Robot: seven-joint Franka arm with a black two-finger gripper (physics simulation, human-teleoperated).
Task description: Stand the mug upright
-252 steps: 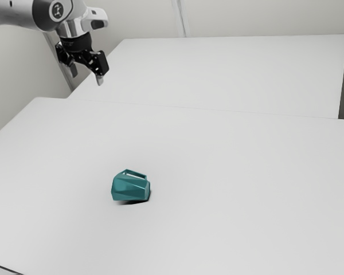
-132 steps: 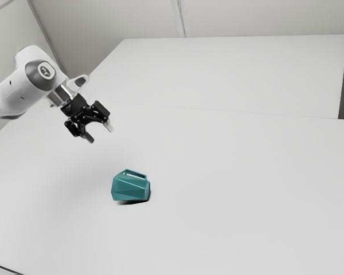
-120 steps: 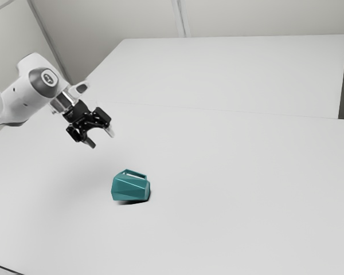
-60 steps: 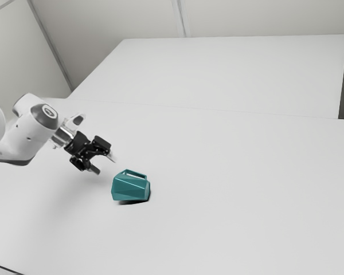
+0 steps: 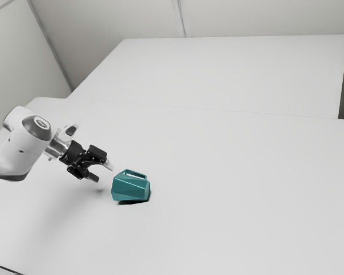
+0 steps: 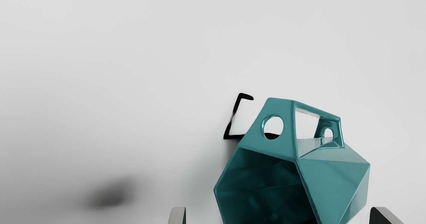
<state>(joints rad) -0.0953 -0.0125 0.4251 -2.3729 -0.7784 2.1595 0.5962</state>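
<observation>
Found the mug [image 5: 131,187] lying on its side, not shifted at all, handle [image 6: 289,127] upward, well in from the far edge of the table [image 5: 235,195]. Brought the gripper [image 5: 102,173] lower and nearer to its open mouth [image 6: 266,187] — with fingers [image 6: 176,215] wide apart and clamped on nothing. Judged this as an approach for grasping, with the uprighting still to do — and with some risk of pushing the mug away.

The 1 mug [image 6: 329,180] looks glossy, smooth; the table [image 5: 235,217], matt.
</observation>
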